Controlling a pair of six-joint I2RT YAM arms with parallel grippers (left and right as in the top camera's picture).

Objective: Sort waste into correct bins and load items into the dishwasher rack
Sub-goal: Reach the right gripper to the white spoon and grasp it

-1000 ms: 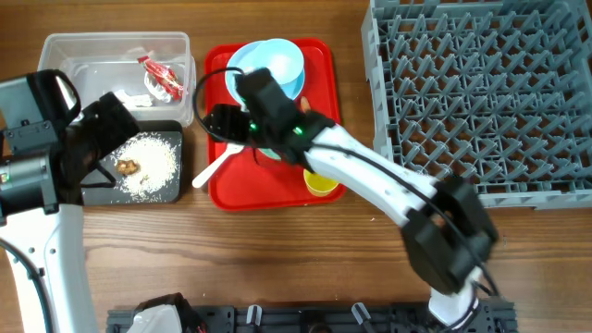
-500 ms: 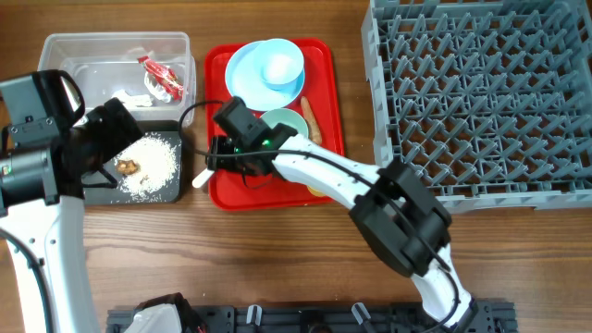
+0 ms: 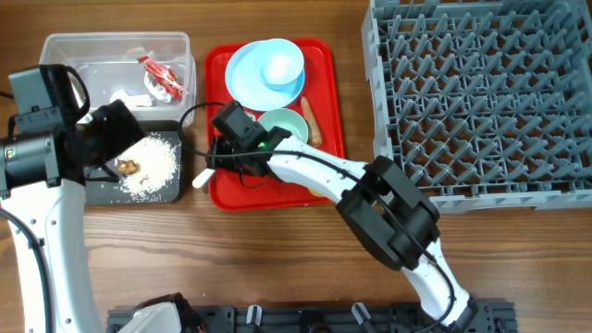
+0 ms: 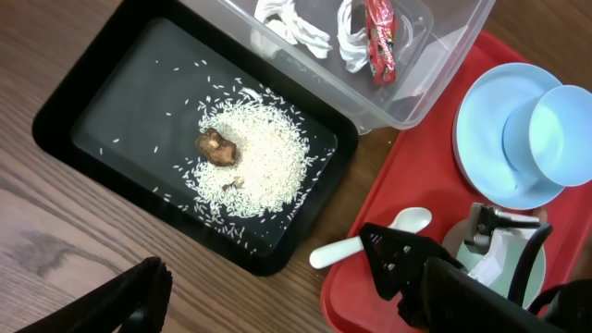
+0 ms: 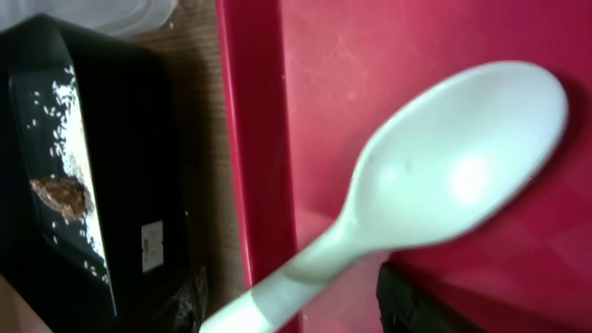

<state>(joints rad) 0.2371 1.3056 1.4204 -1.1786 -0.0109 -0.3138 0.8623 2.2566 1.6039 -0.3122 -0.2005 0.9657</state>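
A white plastic spoon lies on the red tray, and its handle sticks out over the tray's left edge. My right gripper is low over it and open; in the right wrist view its fingers stand on either side of the handle. My left gripper hovers open and empty over the black tray. That tray holds rice crumbs and a brown lump. In the clear tub lie a red wrapper and a white scrap.
The red tray also holds a pale blue plate, a light blue bowl, a whitish bowl and a carrot-like stick. The grey rack fills the right side. My right arm stretches across the tray's front.
My right gripper has moved down to the spoon at the tray's left edge, and its jaws have narrowed. The left arm shifted slightly.
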